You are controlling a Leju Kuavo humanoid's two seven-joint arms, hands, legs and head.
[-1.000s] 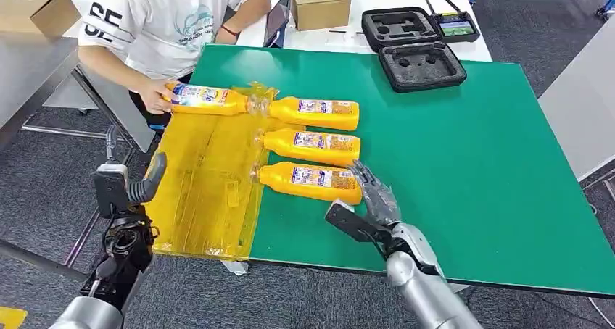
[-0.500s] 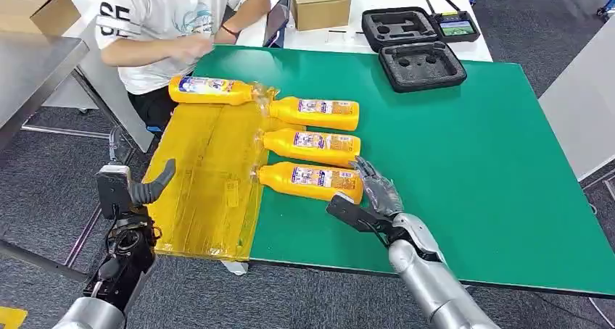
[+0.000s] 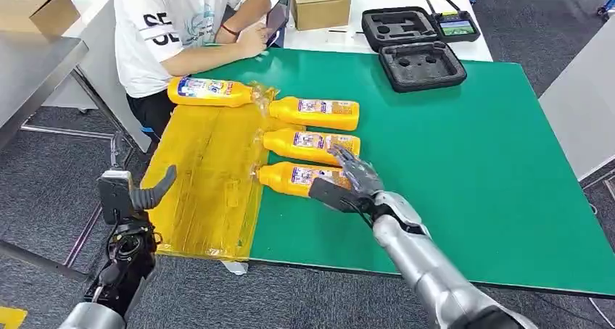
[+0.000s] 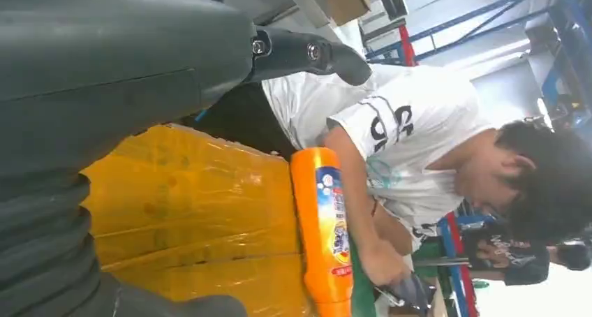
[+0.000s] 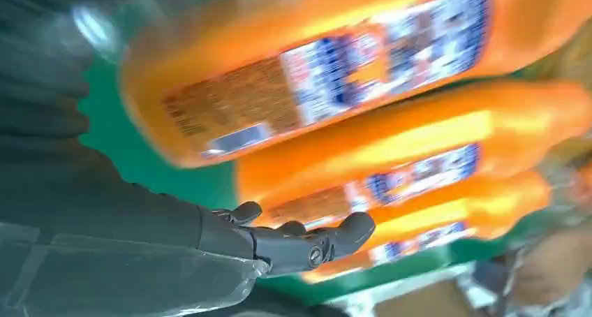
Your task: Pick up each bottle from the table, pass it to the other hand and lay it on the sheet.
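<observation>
Three orange bottles lie side by side on the green table point(image 3: 471, 155), just right of the yellow sheet point(image 3: 203, 177). My right hand point(image 3: 347, 180) is over the base end of the nearest bottle point(image 3: 286, 177), fingers spread, thumb on its near side, not closed on it. The right wrist view has that bottle point(image 5: 307, 72) blurred and close to the hand's fingers point(image 5: 307, 244). The middle bottle point(image 3: 312, 146) and the far one point(image 3: 314, 113) lie beyond. Another bottle point(image 3: 210, 91) lies on the sheet's far end, also in the left wrist view point(image 4: 324, 226). My left hand point(image 3: 134, 195) hangs open off the table's left edge.
A person in a white shirt point(image 3: 188, 25) sits at the table's far left corner, hands drawn back near a phone. Black foam cases point(image 3: 423, 64) and a cardboard box point(image 3: 319, 1) stand at the back. A grey table point(image 3: 29, 61) is on the left.
My right hand has moved left and forward onto the base end of the nearest bottle. The person has let go of the bottle on the sheet and pulled the arm back.
</observation>
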